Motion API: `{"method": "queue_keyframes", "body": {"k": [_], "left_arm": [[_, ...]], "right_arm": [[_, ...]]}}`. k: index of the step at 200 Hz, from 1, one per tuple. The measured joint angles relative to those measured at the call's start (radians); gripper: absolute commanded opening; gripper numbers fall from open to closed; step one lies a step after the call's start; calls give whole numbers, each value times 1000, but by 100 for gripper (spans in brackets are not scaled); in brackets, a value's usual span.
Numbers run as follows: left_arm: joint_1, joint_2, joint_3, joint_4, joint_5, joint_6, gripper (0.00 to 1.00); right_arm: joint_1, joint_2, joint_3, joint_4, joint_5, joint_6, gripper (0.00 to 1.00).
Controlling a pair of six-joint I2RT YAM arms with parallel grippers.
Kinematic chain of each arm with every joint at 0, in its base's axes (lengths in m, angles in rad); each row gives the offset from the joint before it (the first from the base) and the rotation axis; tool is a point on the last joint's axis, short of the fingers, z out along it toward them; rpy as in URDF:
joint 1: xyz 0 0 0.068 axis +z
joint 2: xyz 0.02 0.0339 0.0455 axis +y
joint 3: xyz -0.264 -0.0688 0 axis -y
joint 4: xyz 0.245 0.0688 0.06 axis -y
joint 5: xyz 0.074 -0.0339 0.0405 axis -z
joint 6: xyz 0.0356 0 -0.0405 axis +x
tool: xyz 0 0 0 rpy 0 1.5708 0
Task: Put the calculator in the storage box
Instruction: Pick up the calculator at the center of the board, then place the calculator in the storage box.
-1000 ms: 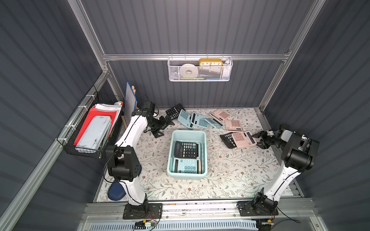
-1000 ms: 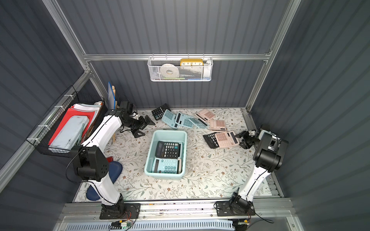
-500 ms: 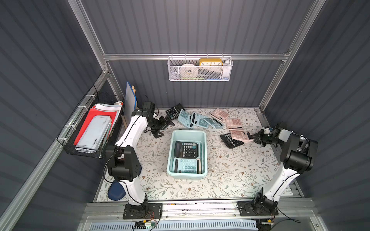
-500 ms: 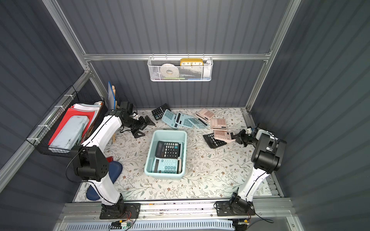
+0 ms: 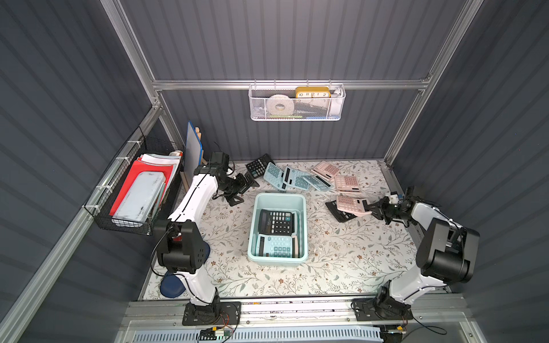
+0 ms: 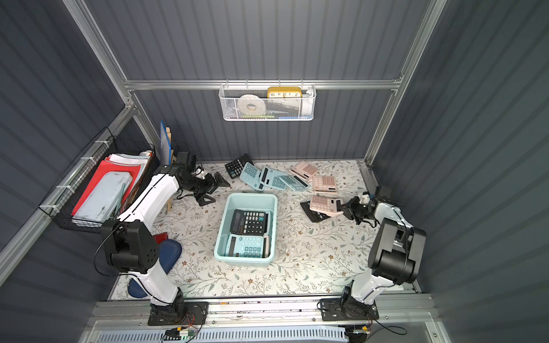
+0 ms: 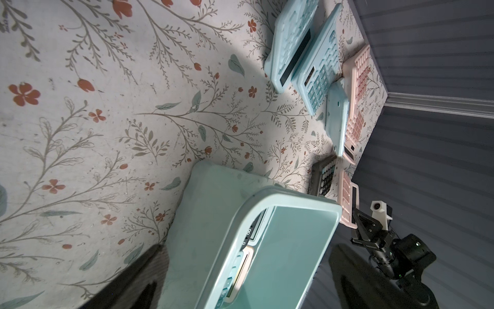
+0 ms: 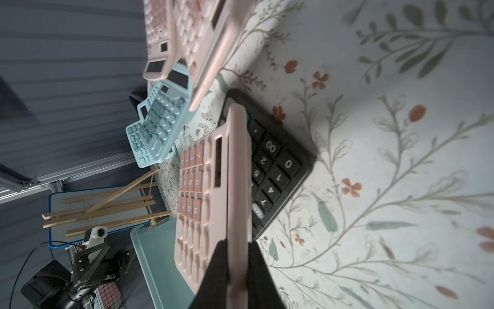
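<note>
The right end effector (image 5: pixel 375 208) is clamped on one edge of a flat pink plastic calculator (image 5: pixel 352 205) — in the right wrist view its two dark fingers (image 8: pixel 217 270) pinch the rim from both faces. The calculator hangs tilted, keys showing, and overlaps a flat black plastic calculator (image 5: pixel 337 213) lying on the floral-patterned tabletop (image 5: pixel 341 261); whether it has cleared that one I cannot tell.

Well apart, toward the middle of the tabletop, sits the pale mint-blue rectangular plastic storage box (image 5: pixel 280 194), already holding a black calculator and a pale blue one. Beyond its far corner the left end effector (image 5: pixel 245 190) stands with jaws apart, holding nothing.

The grasp looks made, so the step in hand is the lift. Next the arm should raise the pink calculator clear of the black one, carry it over the box rim, level it and lower it onto those inside before letting go — the thin edge grip may let it swing.
</note>
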Motion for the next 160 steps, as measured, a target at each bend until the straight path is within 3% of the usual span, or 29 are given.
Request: {"method": "queue_keyframes", "body": {"k": [101, 160], "left_arm": [[0, -95, -132, 59, 24, -16, 99], [0, -103, -162, 87, 45, -19, 99]], "right_arm": [[147, -443, -127, 23, 11, 240, 0], [348, -528, -90, 0, 78, 336, 0]]}}
